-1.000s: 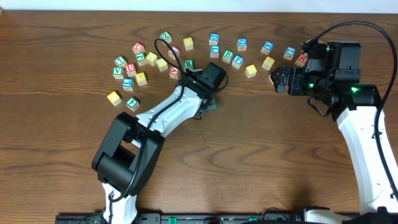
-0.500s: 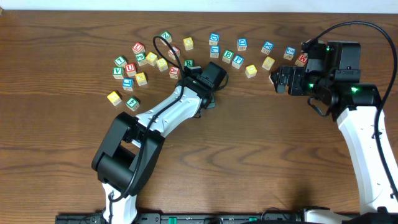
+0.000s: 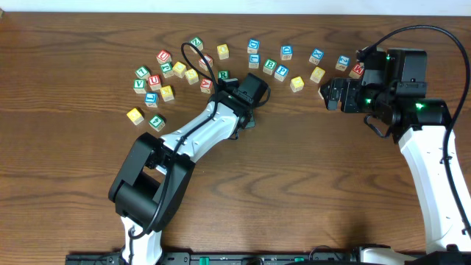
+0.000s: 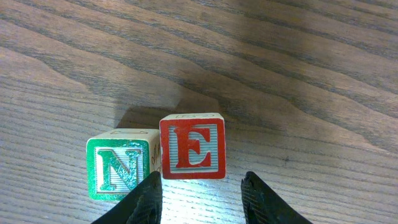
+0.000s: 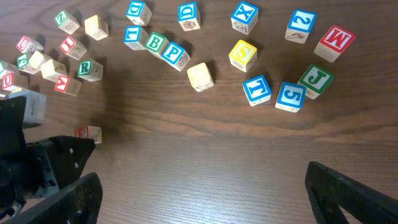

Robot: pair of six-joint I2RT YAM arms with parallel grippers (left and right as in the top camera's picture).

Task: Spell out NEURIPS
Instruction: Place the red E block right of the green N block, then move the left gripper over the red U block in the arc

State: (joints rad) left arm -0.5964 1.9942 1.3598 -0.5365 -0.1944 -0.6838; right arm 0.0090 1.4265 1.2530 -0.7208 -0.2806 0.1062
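Big brown desk (image 3: 309,184), and the word's start sits mid-desk. The left gripper (image 4: 202,193) hangs partly open around the E cube (image 4: 191,147), not squeezing it. E touches the N cube (image 4: 118,169), so probably placed. The right gripper (image 5: 202,186) hovers open near the yellow S cube.

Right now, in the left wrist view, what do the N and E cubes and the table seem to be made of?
N cube: pale wood, seemingly; bare light edges, green printed face. E cube: likely the same wood, red printed face with fine stripes. Table: brown wood grain with a faint sheen; solid wood or laminate, cannot tell.
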